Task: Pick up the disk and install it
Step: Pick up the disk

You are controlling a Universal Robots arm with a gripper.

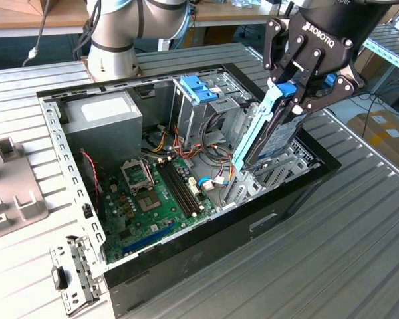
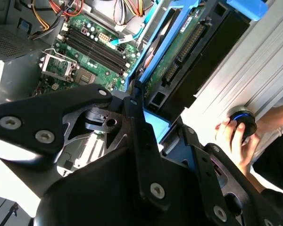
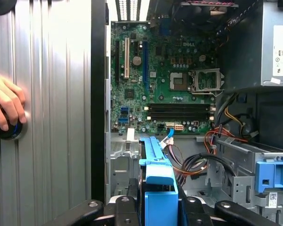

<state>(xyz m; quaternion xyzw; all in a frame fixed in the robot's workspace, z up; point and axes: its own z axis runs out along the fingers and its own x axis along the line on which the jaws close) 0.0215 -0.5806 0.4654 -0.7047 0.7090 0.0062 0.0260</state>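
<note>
1. The gripper is closed narrow on the disk, pinching its upper end where the light-blue carrier rail wraps round.
2. The disk hangs nearly upright. Its upper end is above the rim of the computer case, and its lower end dips inside the case, near the black side wall.
3. It looks stiff and fairly dense for its size, a metal body that will not bend. The plastic rail probably flexes a little.
4. The smooth metal faces may slip, so the rail's end and edges seem the safer hold.
5. In the second wrist view its bare green circuit board and connector face outward. These are likely fragile, so they are best left untouched, and knocks against the case avoided.
</note>
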